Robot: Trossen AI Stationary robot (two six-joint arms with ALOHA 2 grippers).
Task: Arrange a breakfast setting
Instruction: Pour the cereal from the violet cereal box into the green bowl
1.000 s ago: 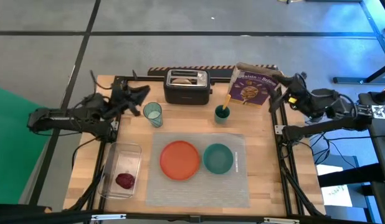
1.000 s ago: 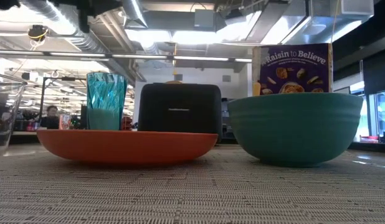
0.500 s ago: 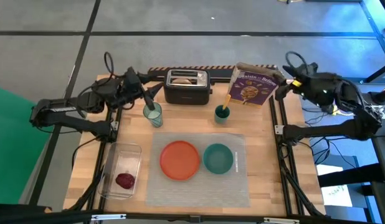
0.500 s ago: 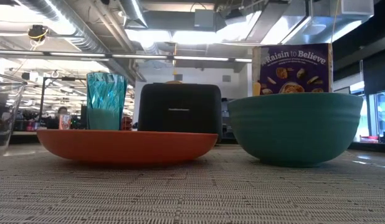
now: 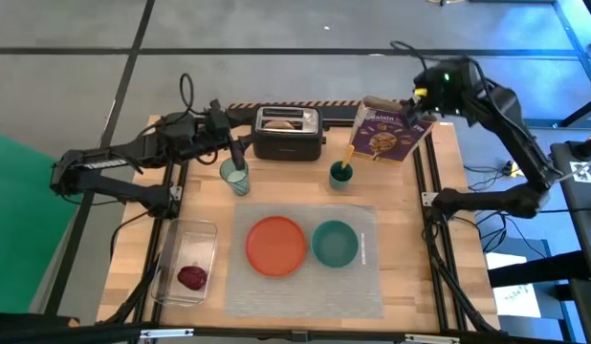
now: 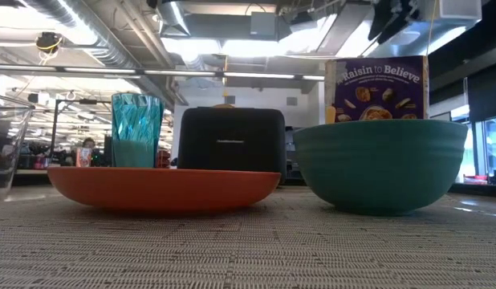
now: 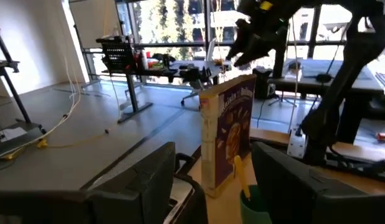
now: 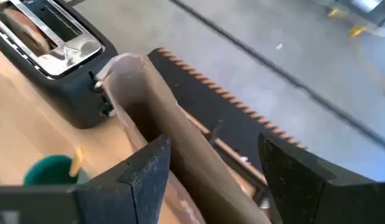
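On the desk (image 5: 448, 191), a grey placemat (image 5: 305, 287) lies near the 6 o'clock edge and carries an orange plate (image 5: 275, 245) with a teal bowl (image 5: 335, 243) just beside it at its 3 o'clock. The tumbler (image 5: 235, 176) stands off the mat, toward 11 o'clock of the plate, and the orange-handled spoon (image 5: 349, 155) leans in a small teal cup (image 5: 340, 175) toward 12 o'clock of the bowl. A dark red fruit (image 5: 191, 277) sits in a clear container (image 5: 202, 235) at the plate's 9 o'clock, and a bagel half (image 5: 294, 121) shows in the toaster (image 5: 287, 133) at the desk's 12 o'clock edge, with the cereal box (image 5: 389, 132) at the toaster's 3 o'clock. The left tool (image 5: 234, 146) hovers high above the desk, fingers (image 7: 142, 186) spread and holding nothing. The right tool (image 5: 417, 103) hangs high over the cereal box with its fingers (image 8: 142, 174) partly open, also holding nothing. Judging by this, the step in hand is reaching for the cereal box: the right tool would need to drop to its top edge and pinch it without tipping it. Spoon, bagel and fruit are not yet placed.
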